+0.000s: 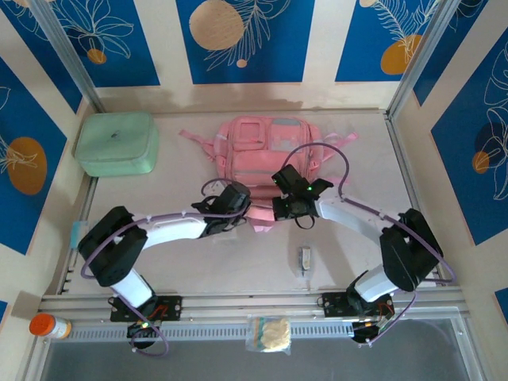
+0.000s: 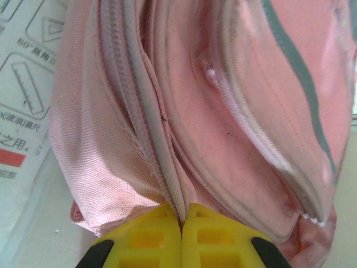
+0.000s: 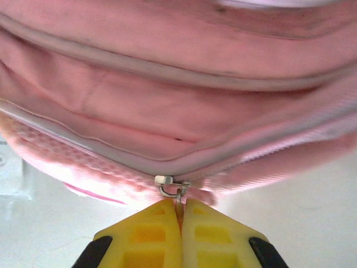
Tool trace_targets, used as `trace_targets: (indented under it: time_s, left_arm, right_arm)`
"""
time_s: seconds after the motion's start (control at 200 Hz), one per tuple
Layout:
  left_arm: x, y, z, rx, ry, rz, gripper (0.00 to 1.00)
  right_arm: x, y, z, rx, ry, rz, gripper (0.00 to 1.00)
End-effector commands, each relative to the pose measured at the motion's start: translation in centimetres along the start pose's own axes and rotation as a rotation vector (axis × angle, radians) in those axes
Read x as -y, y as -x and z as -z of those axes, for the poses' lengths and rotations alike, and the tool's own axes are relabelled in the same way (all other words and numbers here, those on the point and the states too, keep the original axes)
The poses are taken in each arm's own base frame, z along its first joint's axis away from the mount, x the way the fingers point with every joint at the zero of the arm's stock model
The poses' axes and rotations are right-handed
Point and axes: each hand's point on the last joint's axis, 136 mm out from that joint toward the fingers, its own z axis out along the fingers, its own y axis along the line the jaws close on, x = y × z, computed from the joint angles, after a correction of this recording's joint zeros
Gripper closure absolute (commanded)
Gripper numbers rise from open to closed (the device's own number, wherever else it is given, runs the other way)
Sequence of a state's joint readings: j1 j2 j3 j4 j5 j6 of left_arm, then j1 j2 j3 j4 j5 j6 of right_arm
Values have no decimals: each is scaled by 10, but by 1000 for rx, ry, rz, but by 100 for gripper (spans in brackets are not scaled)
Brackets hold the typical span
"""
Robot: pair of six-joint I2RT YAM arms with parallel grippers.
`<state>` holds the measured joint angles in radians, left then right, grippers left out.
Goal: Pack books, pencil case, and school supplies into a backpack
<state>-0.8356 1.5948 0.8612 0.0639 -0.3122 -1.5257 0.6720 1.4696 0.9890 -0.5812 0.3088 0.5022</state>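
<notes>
The pink backpack (image 1: 266, 147) lay flat towards the far middle of the table (image 1: 198, 266), its lower edge facing the arms, and both grippers had come in at that edge. The left gripper (image 2: 182, 219) had its yellow fingers (image 2: 148, 240) pressed together on a fold of the bag's fabric right beside the grey zipper track (image 2: 142, 111). The right gripper (image 3: 179, 205) was pinched shut on the small metal zipper pull (image 3: 178, 193), which hung from its slider (image 3: 164, 180). The bag looked soft and light — woven cloth that sagged, puckered and would slide on the smooth tabletop sooner than resist a tug. One gripper anchoring the cloth while the other drew the pull therefore seemed the sensible way to work it. The pull was thin and could slip out of flat pads, so a steady draw along the track would likely serve better than a jerk. The best holds were the stitched seam beside the teeth and the pull's loop — not the slack panel or the glossy clear window. A white printed packet (image 2: 22, 84), probably of rulers and set squares, lay flat against the bag's left side. The tiny grey-white supply item (image 1: 304, 258) sat alone on the table, nearer the arms and well apart from the bag.
</notes>
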Motion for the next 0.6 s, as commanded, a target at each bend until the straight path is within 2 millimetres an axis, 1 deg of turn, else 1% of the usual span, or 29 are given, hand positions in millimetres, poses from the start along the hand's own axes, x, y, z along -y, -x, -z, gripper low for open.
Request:
trace_targets:
  time_s: [0.0,0.075,0.16,0.26,0.34,0.42,0.51,0.595]
  left_arm:
    - [2,45,16,109,17,-63,100]
    - [7,57,25,124,2,-91,100]
    - [14,69,32,134,-17,-122,100]
    - [18,83,39,132,-24,-145,100]
    - [14,96,45,142,-17,-151,100]
    - [11,107,51,158,-13,-162,100]
    - [8,115,50,144,-14,-165,100]
    - [7,120,48,131,-24,-162,100]
  right_arm:
    - [38,-27,16,-69,-161,-74,100]
    - [50,-34,21,-82,-214,-106,100]
    - [58,-33,21,-69,-217,-146,100]
    - [72,-22,24,-50,-255,-198,100]
    - [82,-13,26,-29,-294,-221,100]
    - [91,-5,23,-25,-311,-244,100]
    - [107,9,21,-6,-334,-283,100]
    - [117,25,15,27,-317,-312,100]
